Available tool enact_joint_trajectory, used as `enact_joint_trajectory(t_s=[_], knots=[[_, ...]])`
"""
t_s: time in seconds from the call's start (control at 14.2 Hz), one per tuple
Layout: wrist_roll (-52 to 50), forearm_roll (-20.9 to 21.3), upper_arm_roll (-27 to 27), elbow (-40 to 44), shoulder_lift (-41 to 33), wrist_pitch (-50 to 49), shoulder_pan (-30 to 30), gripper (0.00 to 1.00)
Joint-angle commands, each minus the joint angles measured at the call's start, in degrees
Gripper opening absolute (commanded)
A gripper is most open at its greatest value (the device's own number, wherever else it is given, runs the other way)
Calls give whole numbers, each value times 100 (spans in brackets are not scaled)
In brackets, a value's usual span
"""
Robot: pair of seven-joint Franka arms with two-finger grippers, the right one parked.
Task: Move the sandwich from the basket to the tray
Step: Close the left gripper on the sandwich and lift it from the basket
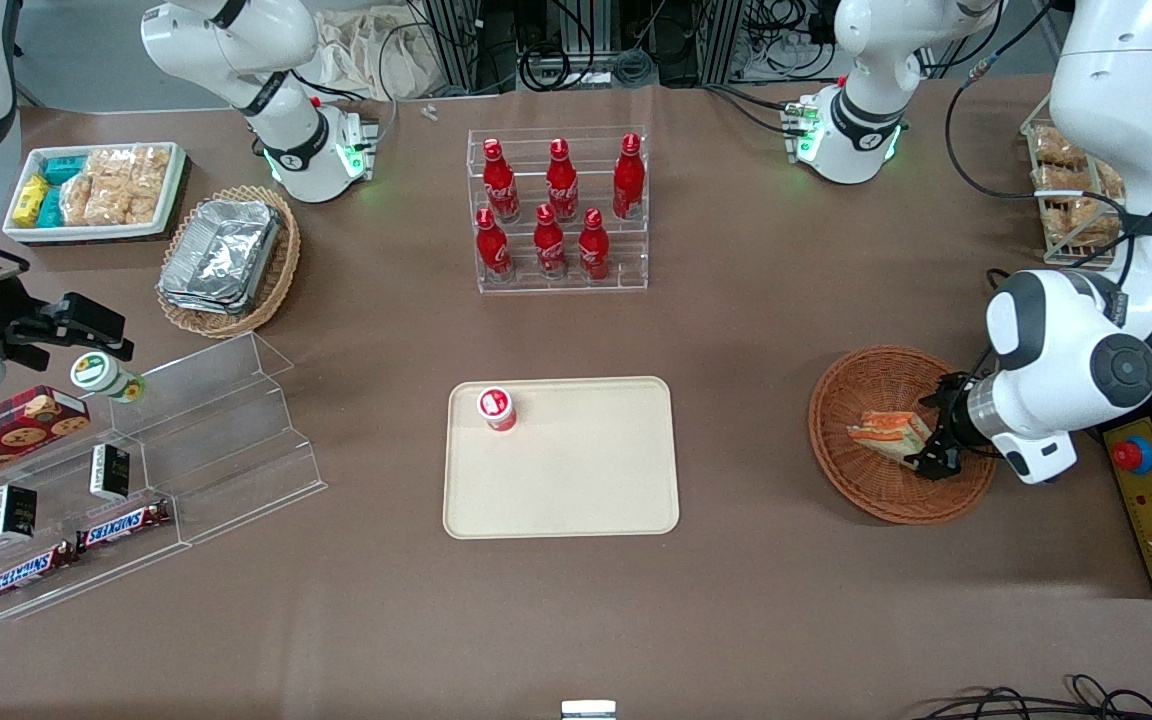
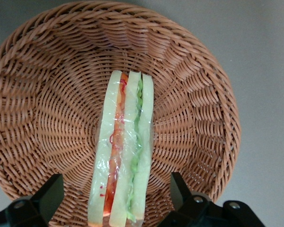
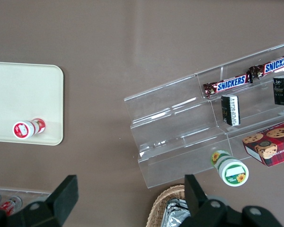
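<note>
Sandwich [image 2: 123, 151] lies in basket [image 2: 33, 109], long axis running between spread claw [image 2: 114, 189] fingers.

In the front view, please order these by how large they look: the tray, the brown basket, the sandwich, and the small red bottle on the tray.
1. Tray
2. Basket
3. Sandwich
4. Small red bottle

The last two look close in size. The gripper is open around the sandwich.
</note>
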Motion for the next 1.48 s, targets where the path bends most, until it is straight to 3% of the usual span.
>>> enact_joint_trajectory(t_s=[0.0, 0.42, 0.49, 0.56, 0.63, 0.7, 0.98, 1.41], knots=[[-203, 14, -17, -77, 87, 273, -15, 100], [-203, 23, -17, -560, 158, 967, -33, 100], [-203, 23, -17, -552, 167, 985, -33, 96], [-203, 23, -17, -543, 167, 985, -33, 69], [-203, 23, -17, -543, 167, 985, -33, 31], [-203, 23, -17, -526, 202, 985, -33, 2], [-185, 31, -43, -360, 88, 820, -42, 0], [16, 32, -96, 912, -369, -1427, -24, 0]])
